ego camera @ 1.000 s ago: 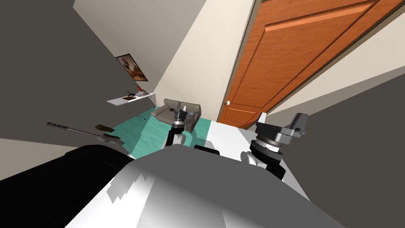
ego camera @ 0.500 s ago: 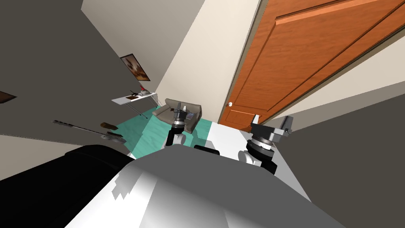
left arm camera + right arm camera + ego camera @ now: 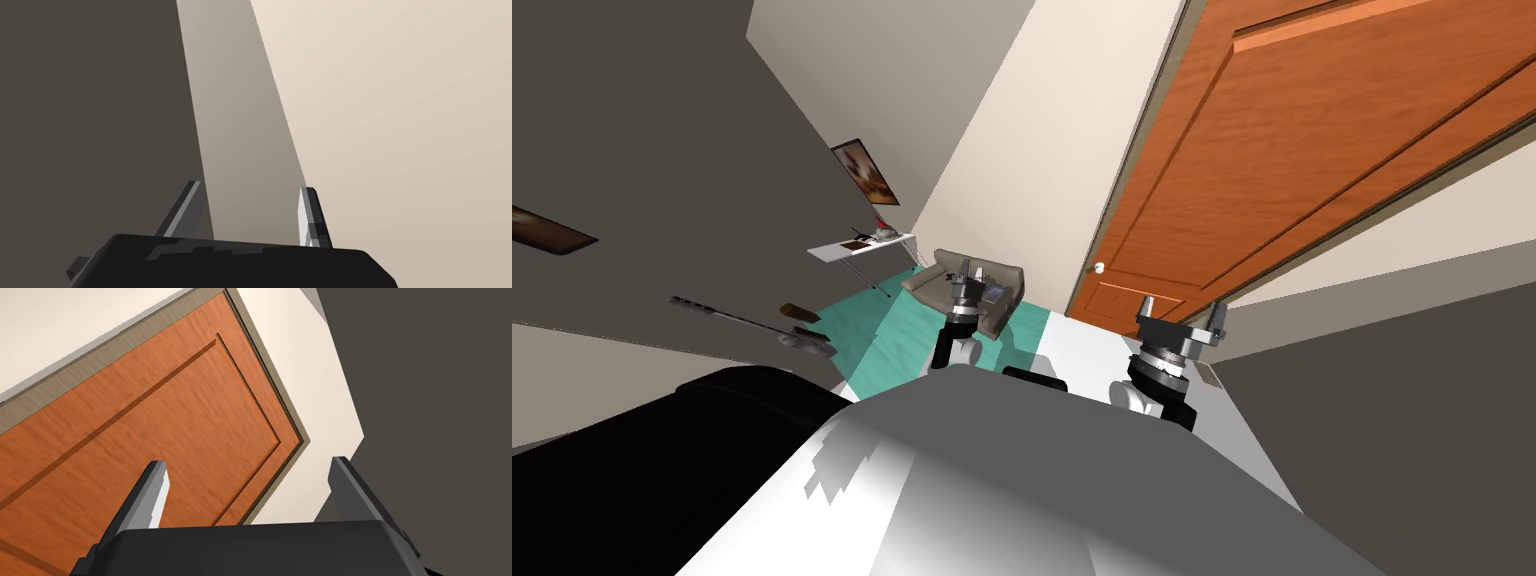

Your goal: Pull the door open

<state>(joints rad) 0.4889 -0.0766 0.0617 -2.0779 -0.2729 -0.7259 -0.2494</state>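
Orange wood-grain door (image 3: 150,413) faces the right tool (image 3: 248,463), spread wide and empty; left tool (image 3: 251,187) likewise released.

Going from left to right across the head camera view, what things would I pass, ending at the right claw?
far-left framed picture → small white table → left claw → door knob → right claw

This is a living room in a home. A beige armchair (image 3: 982,285) on a teal rug (image 3: 882,330) and an orange panelled door (image 3: 1292,150) show it.
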